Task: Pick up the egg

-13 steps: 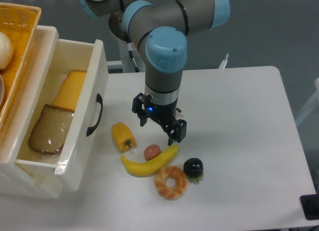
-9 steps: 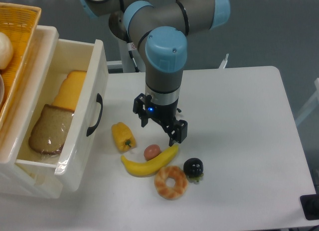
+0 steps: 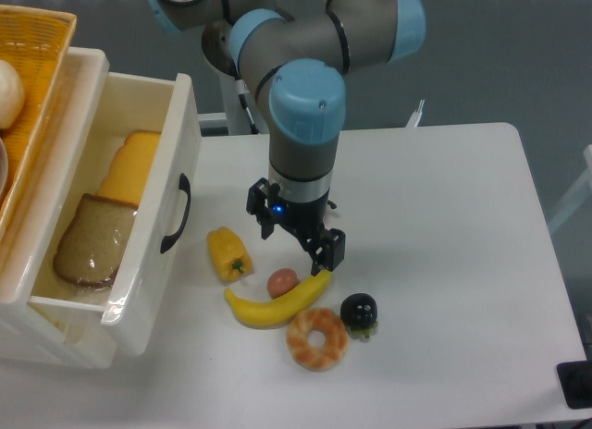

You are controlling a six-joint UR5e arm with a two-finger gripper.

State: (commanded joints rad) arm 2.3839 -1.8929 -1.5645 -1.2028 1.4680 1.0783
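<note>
The egg (image 3: 282,282) is a small pinkish-brown oval on the white table, touching the upper edge of the banana (image 3: 277,302). My gripper (image 3: 294,241) hangs well above and slightly behind the egg, fingers pointing down and spread apart, holding nothing. One finger (image 3: 264,219) is to the egg's upper left, the other finger (image 3: 332,251) to its upper right.
A yellow pepper (image 3: 228,252) lies left of the egg. A glazed doughnut (image 3: 317,337) and a black berry (image 3: 358,311) lie in front. An open white drawer (image 3: 176,152) with bread slices (image 3: 90,240) stands at left, with a wicker basket (image 3: 37,41) behind it.
The gripper has hardly moved. The objects on the table have not moved.
</note>
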